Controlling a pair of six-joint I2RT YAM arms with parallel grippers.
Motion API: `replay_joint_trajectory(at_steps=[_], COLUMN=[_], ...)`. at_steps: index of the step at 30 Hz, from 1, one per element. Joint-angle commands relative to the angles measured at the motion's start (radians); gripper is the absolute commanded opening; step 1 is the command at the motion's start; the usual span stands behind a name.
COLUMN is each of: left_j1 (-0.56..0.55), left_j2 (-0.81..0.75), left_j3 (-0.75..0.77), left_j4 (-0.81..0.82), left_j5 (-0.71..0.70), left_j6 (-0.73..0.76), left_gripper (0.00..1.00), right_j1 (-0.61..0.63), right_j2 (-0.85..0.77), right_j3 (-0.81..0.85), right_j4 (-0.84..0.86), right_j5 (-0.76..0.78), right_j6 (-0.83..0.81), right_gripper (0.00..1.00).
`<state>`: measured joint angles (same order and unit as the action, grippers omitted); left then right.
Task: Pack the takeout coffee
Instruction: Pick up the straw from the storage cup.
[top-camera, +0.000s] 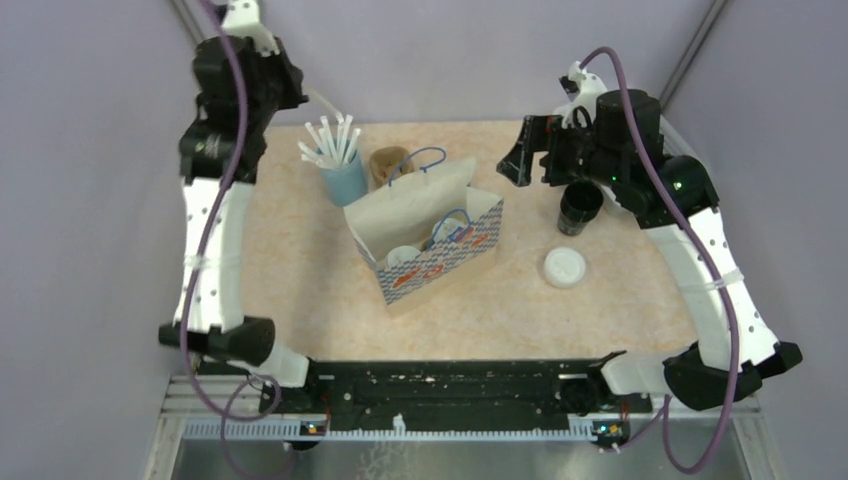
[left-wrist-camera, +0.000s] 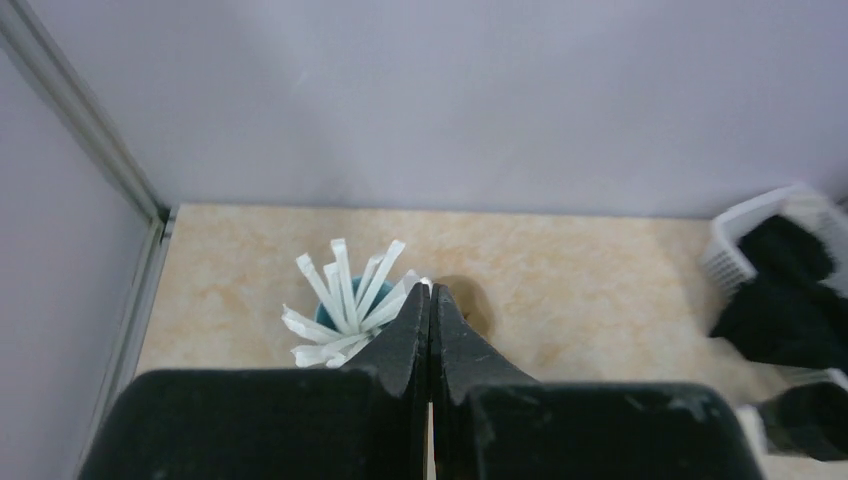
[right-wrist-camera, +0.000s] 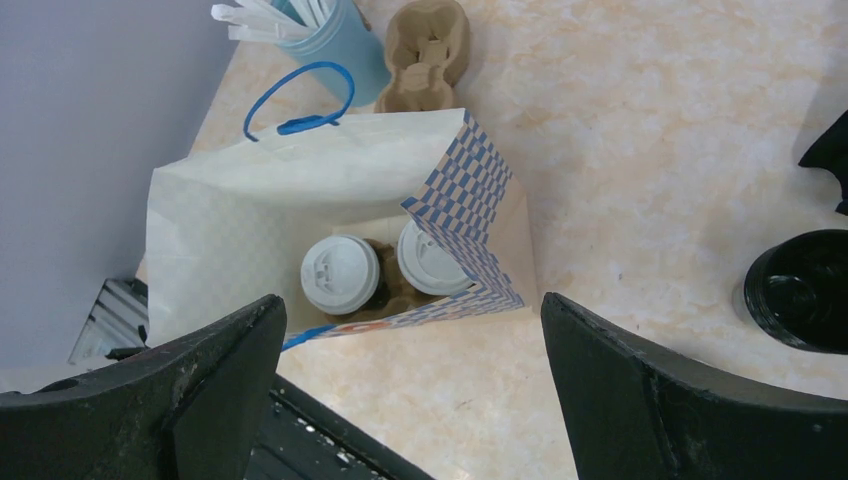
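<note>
Two black cups with white sip lids (right-wrist-camera: 340, 273) (right-wrist-camera: 432, 258) stand in a brown carrier inside the open paper bag (right-wrist-camera: 300, 190). One of their lids shows in the top view (top-camera: 403, 257), in the bag (top-camera: 415, 205) at mid table. A third black cup (top-camera: 580, 207) stands open to the right of the bag, also at the right edge of the right wrist view (right-wrist-camera: 800, 290). Its loose white lid (top-camera: 565, 267) lies in front of it. My right gripper (top-camera: 522, 152) (right-wrist-camera: 410, 305) is open wide and empty, held high between bag and open cup. My left gripper (top-camera: 292, 92) (left-wrist-camera: 430, 300) is shut on a white straw, high at the back left.
A light-blue cup of white straws (top-camera: 343, 170) (left-wrist-camera: 345, 300) (right-wrist-camera: 345, 40) stands behind the bag on the left. A spare pulp carrier (top-camera: 390, 163) (right-wrist-camera: 430, 45) sits beside it. The bag's blue handles (right-wrist-camera: 300, 100) stick up. Walls close in the back and sides.
</note>
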<state>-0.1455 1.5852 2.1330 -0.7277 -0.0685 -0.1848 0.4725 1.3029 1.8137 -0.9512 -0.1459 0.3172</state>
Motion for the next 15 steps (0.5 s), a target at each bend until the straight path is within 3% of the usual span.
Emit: replay_joint_trajectory(at_steps=[1,8,13,15], left_j1=[0.0,0.0,0.0,0.0], left_j2=[-0.224,-0.486,-0.569,-0.597], left_j3=[0.019,-0.13,-0.192,-0.286], left_j4=[-0.009,-0.008,-0.005,0.082], left_j5=[0.182,0.475,0.526,0.569], left_j6=[-0.026,-0.141,-0.158,-0.203], left_gripper=[0.0,0.0,0.0,0.0], right_j1=[-0.012,-0.012,-0.012,-0.013], right_j2=[-0.023,-0.079,-0.129,-0.142], right_j3=[0.039,-0.022,-0.085,-0.093], right_j4=[-0.01,0.028,0.055,0.057], right_j5=[0.034,0.052,0.066,0.075], right_j6=[0.015,0.058,0.093,0.106], right_gripper=[0.99,0.99,0.99,0.99])
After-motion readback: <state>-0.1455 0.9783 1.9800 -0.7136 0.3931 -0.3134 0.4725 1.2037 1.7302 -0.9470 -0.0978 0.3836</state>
